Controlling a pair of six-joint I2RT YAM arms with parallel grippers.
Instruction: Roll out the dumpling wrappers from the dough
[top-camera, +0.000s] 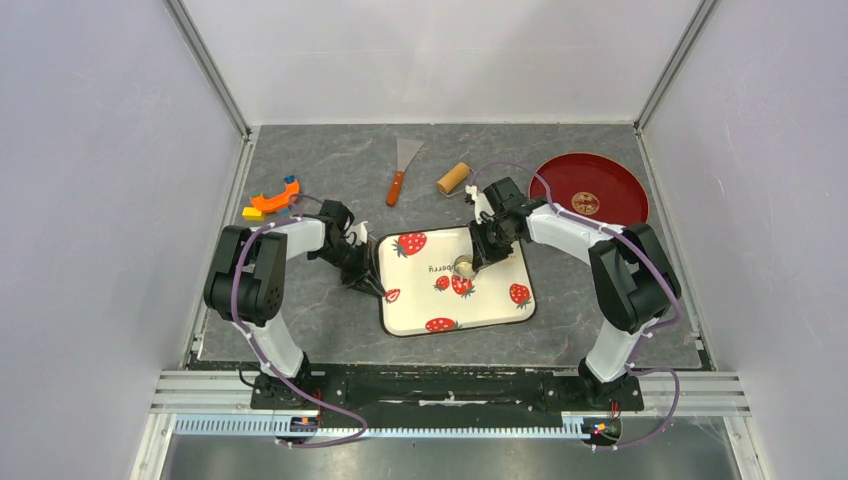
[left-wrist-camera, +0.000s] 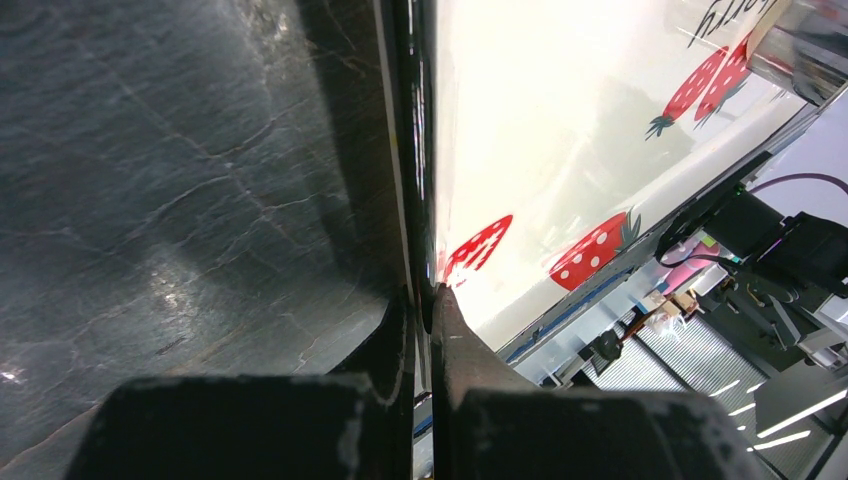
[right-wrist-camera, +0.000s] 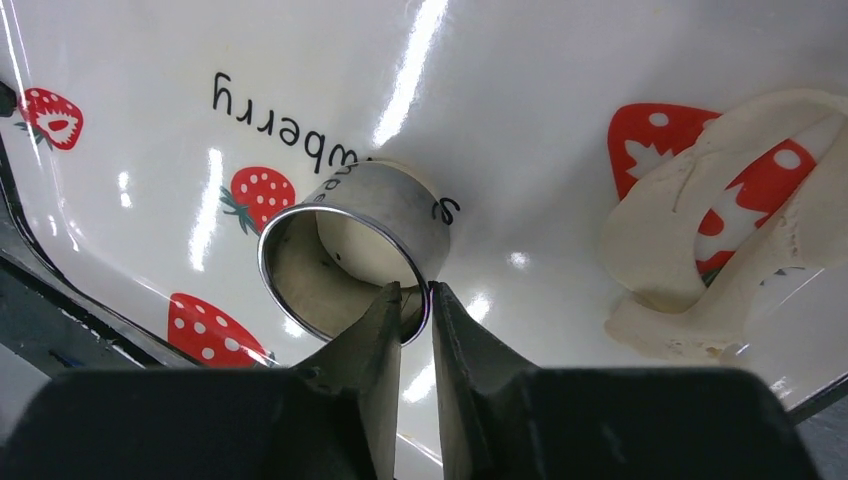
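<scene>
The strawberry-print tray (top-camera: 480, 310) lies in the middle of the table. My left gripper (top-camera: 376, 284) is shut on the tray's left rim; in the left wrist view the fingers (left-wrist-camera: 425, 305) pinch the thin black edge of the tray (left-wrist-camera: 560, 120). My right gripper (top-camera: 474, 258) is closing on the wall of the shiny metal ring cutter (right-wrist-camera: 345, 245), which stands tilted on the tray (right-wrist-camera: 520, 110). A round pale dumpling wrapper (right-wrist-camera: 362, 252) shows inside the ring. The leftover flattened dough (right-wrist-camera: 700, 250), torn and folded, lies to the right of the ring in the right wrist view.
A tan wooden roller (top-camera: 453, 178) and a scraper with a wooden handle (top-camera: 401, 170) lie behind the tray. A red round plate (top-camera: 590, 190) sits at the back right. Orange and yellow pieces (top-camera: 270, 203) lie at the back left.
</scene>
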